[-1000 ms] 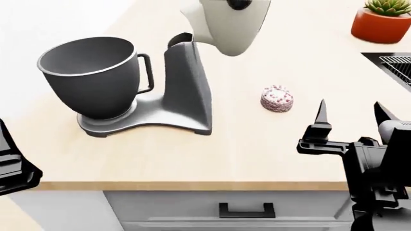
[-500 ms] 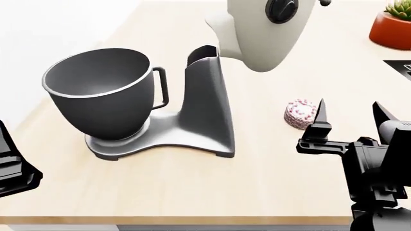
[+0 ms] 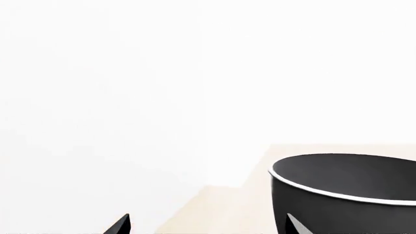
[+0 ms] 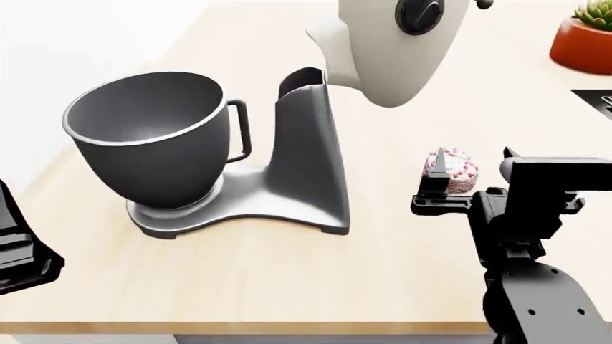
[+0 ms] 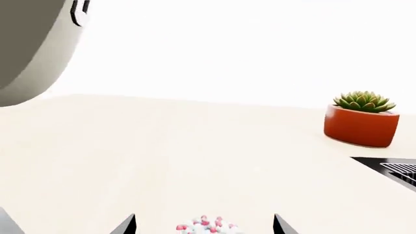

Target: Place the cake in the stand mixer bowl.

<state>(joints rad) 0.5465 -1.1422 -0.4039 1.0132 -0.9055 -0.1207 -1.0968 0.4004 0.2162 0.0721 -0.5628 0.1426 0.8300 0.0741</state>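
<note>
Right pincer (image 4: 474, 166) spread wide short of one cake (image 4: 459, 172); one bowl (image 4: 148, 136) apart.

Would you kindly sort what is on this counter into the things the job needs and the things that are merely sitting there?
Needed for the job:
- cake
- stand mixer bowl
- right gripper, jaws open, not yet at the cake

Merely there:
- cream mixer head
- grey mixer stand
- potted succulent
</note>
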